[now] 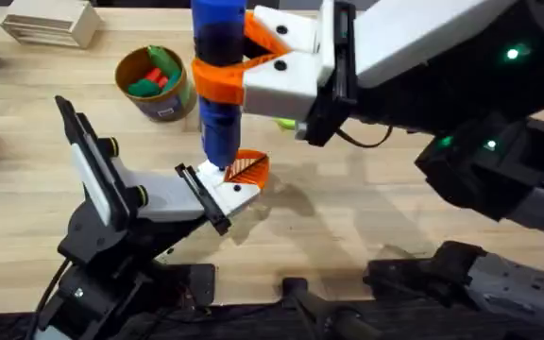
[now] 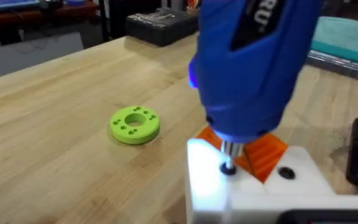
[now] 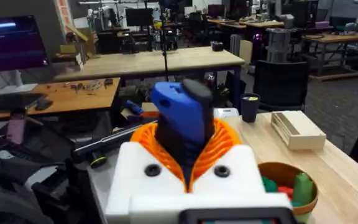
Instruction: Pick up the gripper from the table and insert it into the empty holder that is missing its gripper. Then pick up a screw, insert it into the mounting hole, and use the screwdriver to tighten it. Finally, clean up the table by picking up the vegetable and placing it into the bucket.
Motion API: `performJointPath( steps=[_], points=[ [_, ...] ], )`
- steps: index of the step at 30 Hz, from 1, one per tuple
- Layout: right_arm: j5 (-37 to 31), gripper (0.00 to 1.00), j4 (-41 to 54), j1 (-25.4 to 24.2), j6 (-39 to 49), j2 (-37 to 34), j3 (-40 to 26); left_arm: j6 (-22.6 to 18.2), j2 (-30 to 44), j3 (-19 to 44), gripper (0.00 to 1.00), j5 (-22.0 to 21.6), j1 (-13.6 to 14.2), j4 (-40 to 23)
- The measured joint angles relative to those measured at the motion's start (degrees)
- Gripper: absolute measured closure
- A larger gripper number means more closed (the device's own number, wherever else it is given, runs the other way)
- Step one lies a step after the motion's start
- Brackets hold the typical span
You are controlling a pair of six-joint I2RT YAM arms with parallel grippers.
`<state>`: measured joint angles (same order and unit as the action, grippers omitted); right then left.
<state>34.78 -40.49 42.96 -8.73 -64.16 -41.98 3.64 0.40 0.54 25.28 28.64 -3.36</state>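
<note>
The blue electric screwdriver (image 1: 219,85) is held upright in the right gripper (image 1: 253,61), whose jaws, with their orange ribbed pads, are clamped on its body. Its long axis runs straight down toward the white holder (image 1: 225,192) at the end of the left arm, and in the left wrist view the metal bit (image 2: 228,158) is seen seated on the screw (image 2: 227,168) in the near mounting hole; a second hole (image 2: 286,173) lies just beside it. The orange gripper tip (image 1: 247,168) is already set in the holder, touching it, directly beneath the driver's nose. The coming move is judged to turn on this alignment: the bit must stay in line with the screw, so the right arm, directly above, is the one to act. Whether the left jaws are apart or together cannot be told. The bucket (image 1: 156,83), with toy vegetables (image 1: 155,76) inside, stands on the bench (image 1: 366,217) beyond the driver, and a lime-green disc (image 2: 135,125) lies apart from the holder.
</note>
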Motion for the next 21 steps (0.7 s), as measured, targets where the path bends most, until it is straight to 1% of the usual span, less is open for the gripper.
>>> performJointPath(
  steps=[11,21],
  points=[
    [0.0,0.971,-0.6,0.0,0.0,0.0,0.0,0.0,0.0,0.0,0.989,0.0,0.0,0.0],
    [-0.2,0.971,1.1,0.0,0.0,0.0,0.0,0.0,0.0,0.0,0.989,0.0,0.0,0.0]
  ],
)
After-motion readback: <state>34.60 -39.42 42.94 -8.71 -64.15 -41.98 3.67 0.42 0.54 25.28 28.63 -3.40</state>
